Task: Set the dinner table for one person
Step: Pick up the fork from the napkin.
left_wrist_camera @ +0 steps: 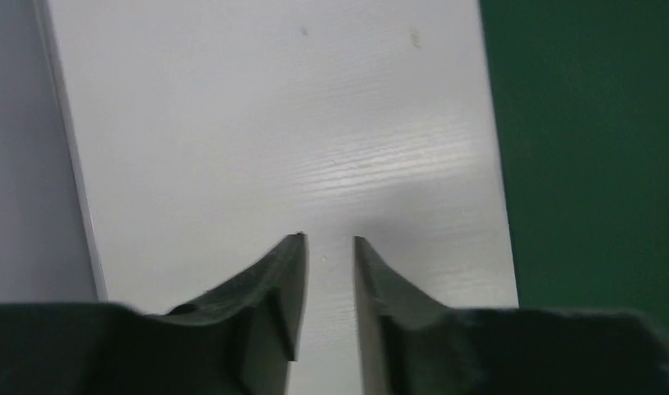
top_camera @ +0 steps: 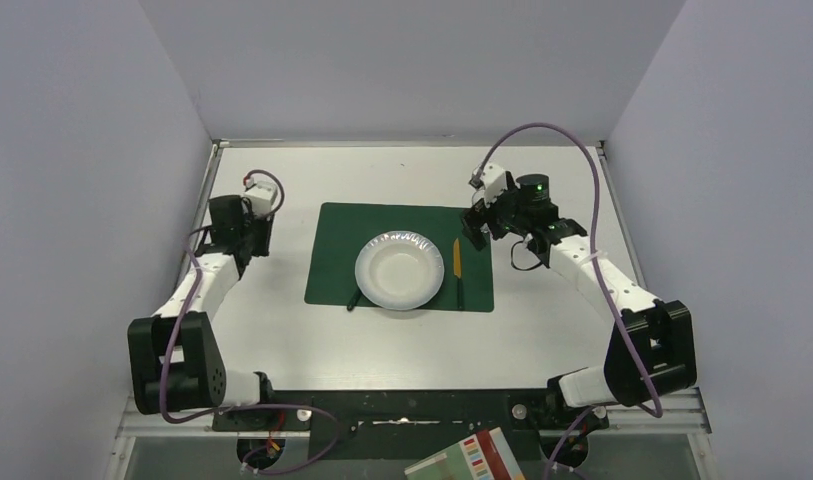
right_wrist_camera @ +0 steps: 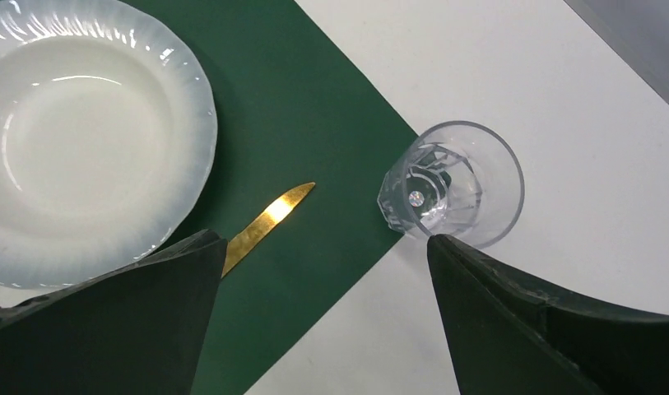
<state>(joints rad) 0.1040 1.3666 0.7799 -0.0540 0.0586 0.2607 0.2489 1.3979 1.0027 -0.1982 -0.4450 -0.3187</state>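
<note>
The white dinner table (top_camera: pixel 282 320) carries a dark green placemat (top_camera: pixel 337 250). On the mat lie a white ribbed plate (top_camera: pixel 399 272) and, to its right, a knife (top_camera: pixel 457 262) with a gold blade and a dark handle. A dark utensil (top_camera: pixel 353 298) pokes out from under the plate's left edge. In the right wrist view a clear drinking glass (right_wrist_camera: pixel 454 185) stands upright on the table at the mat's corner. My right gripper (right_wrist_camera: pixel 327 247) hangs above it, wide open and empty, and is also in the top view (top_camera: pixel 480 225). My left gripper (left_wrist_camera: pixel 329 240) holds nothing, its jaws a narrow gap apart.
The table's metal rim (left_wrist_camera: pixel 63 140) runs close along the left of my left gripper (top_camera: pixel 240 225), with the mat's edge (left_wrist_camera: pixel 586 148) on its right. Grey walls enclose the table on three sides. A coloured booklet (top_camera: pixel 472 455) lies below the near edge.
</note>
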